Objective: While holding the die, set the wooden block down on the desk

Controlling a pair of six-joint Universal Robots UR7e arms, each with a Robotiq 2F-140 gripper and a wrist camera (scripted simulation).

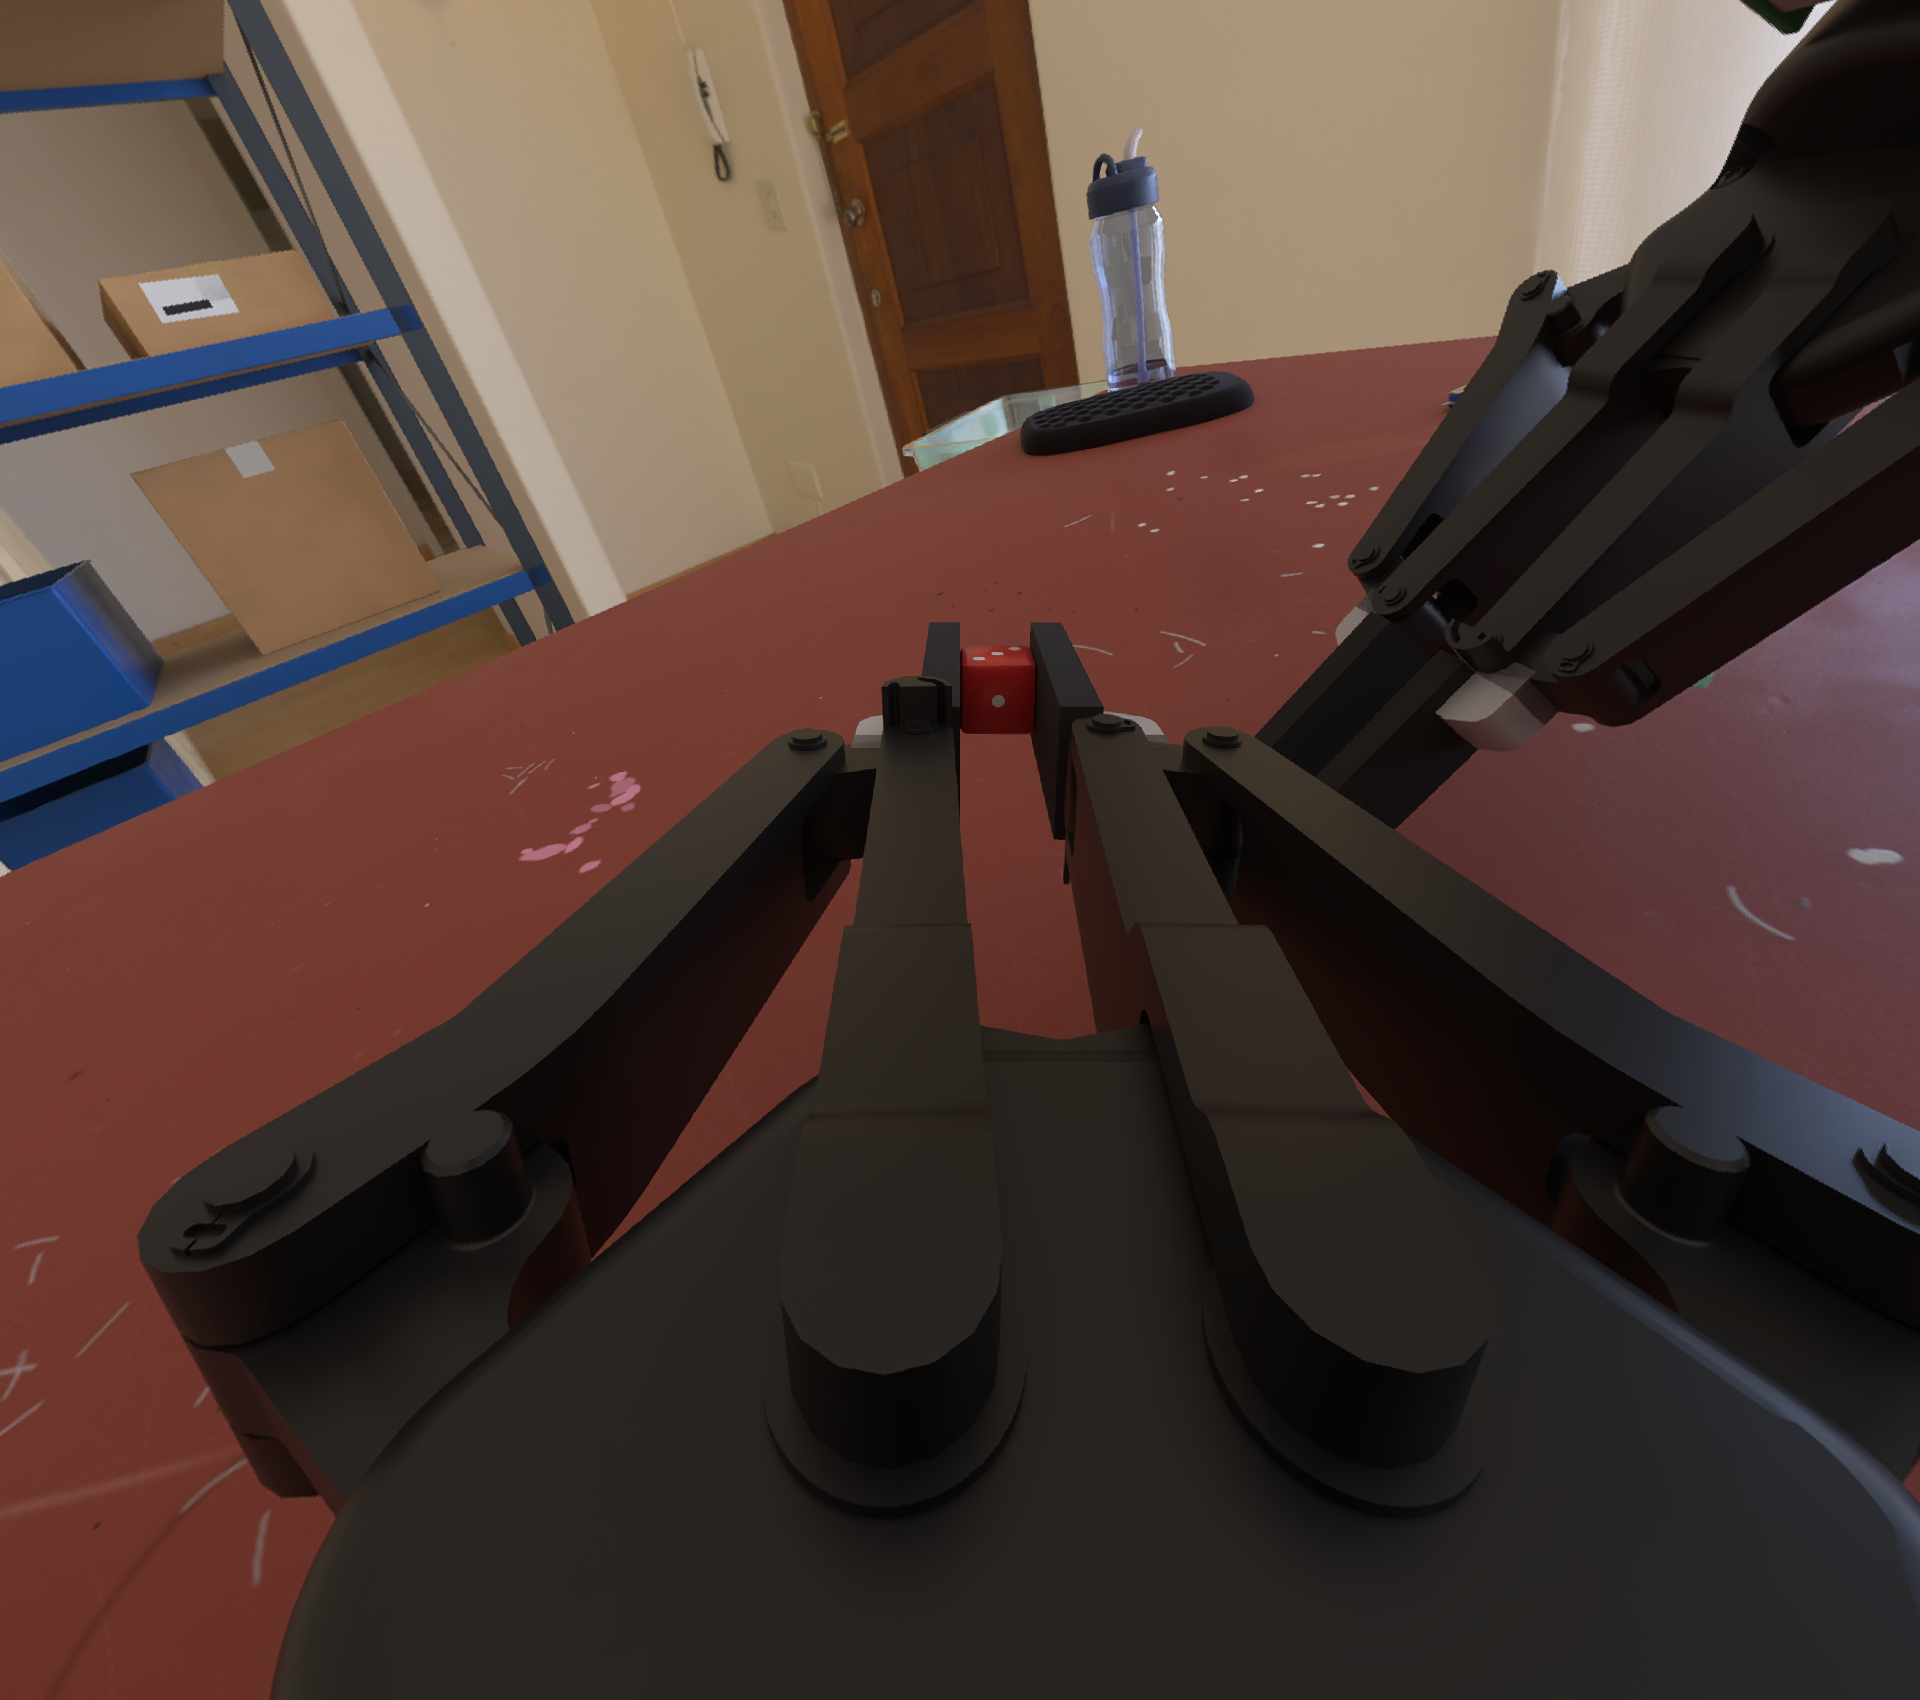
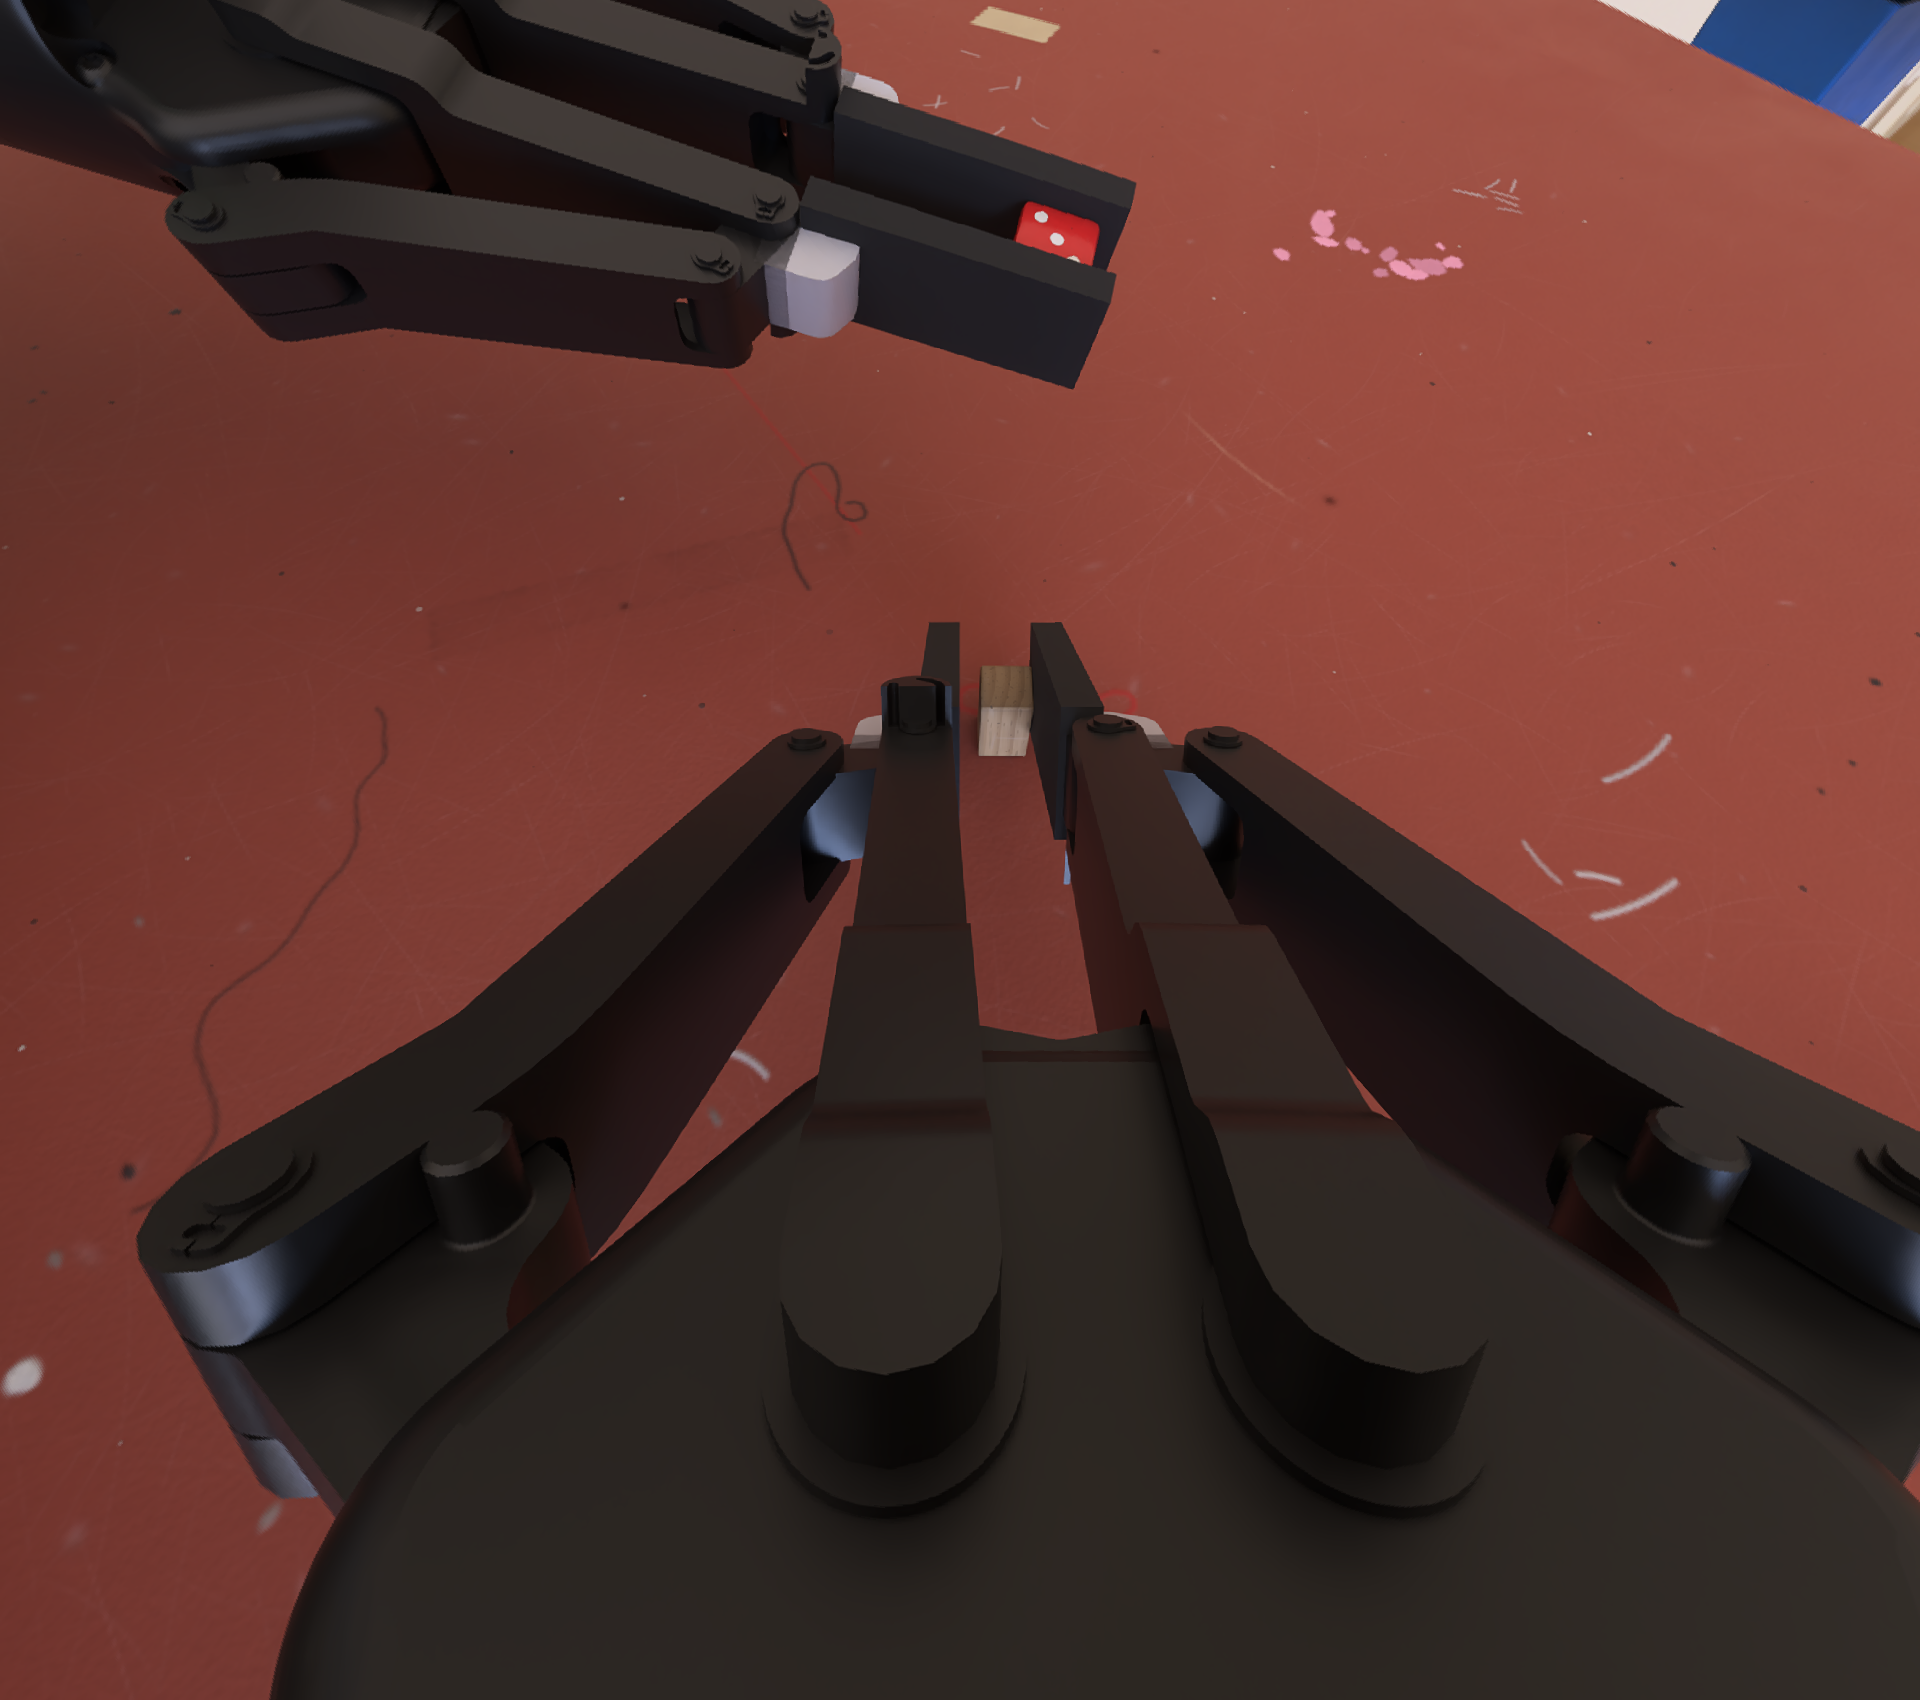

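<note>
Scuffed red desk (image 2: pixel 1351 507), blue shelving (image 1: pixel 260 341), wooden door (image 1: pixel 914 92)

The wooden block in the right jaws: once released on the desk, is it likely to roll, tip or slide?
The wooden block looks squat with flat faces, so it should probably sit still, not roll. It seems small and light, so a nudge from the right gripper while opening might shift it. The desk looks flat and scuffed, probably giving fair grip.

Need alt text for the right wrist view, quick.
The right tool brackets a small wooden block, a slim gap showing on its left side, above the red desk. Upper left, the left tool grips a red die.
</note>
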